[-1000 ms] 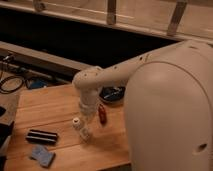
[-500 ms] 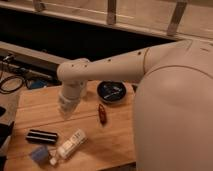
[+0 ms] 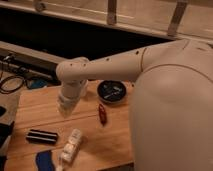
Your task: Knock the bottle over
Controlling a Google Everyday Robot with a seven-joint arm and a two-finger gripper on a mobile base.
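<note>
Look at the bottle [image 3: 70,146]: a second ago it stood up straight, and now it lies flat on its side on the wooden bench [image 3: 115,140], near the front edge. So your job looks done. The claw [image 3: 65,106] has lifted up and hangs above the bench, away from the bottle. It is not holding anything. A black bar [image 3: 42,136] lies just left of the bottle.

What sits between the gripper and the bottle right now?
Nothing visible. The gripper hangs above the table, up and left of the bottle, which lies on its side. Only bare wood shows between them. The black bar lies off to the left.
</note>
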